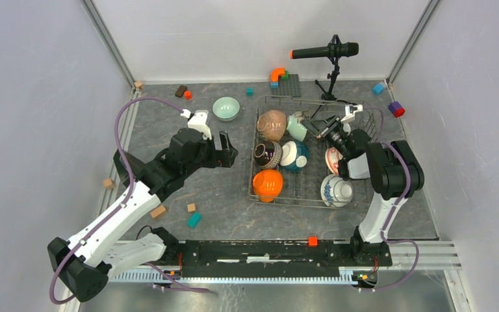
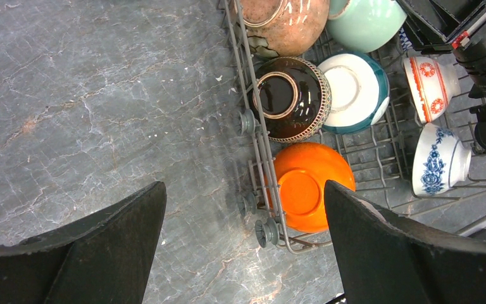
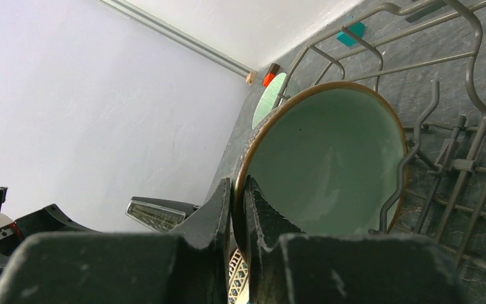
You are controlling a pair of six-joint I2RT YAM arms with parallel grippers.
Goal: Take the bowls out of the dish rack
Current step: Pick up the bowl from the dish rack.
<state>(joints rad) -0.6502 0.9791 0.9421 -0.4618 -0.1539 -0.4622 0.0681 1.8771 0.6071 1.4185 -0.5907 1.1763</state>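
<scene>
The wire dish rack (image 1: 297, 203) holds several bowls: brown speckled (image 1: 271, 125), dark striped (image 1: 267, 155), teal and white (image 1: 294, 156), orange (image 1: 268, 184), red-white (image 1: 333, 159) and blue-white (image 1: 336, 190). My right gripper (image 3: 240, 196) is shut on the brown rim of a pale green bowl (image 3: 329, 164), which stands on edge among the rack's tines at the back (image 1: 297, 127). My left gripper (image 2: 243, 218) hangs open over the table just left of the rack's side (image 2: 262, 158), near the orange bowl (image 2: 304, 187). Another pale green bowl (image 1: 226, 108) sits upright on the table.
A microphone on a stand (image 1: 325, 51) rises behind the rack. A grey studded plate (image 1: 290, 84) lies at the back. Small toy blocks are scattered: teal (image 1: 194, 220), brown (image 1: 158, 211), blue (image 1: 378, 88), purple and red (image 1: 396, 109). White walls close three sides.
</scene>
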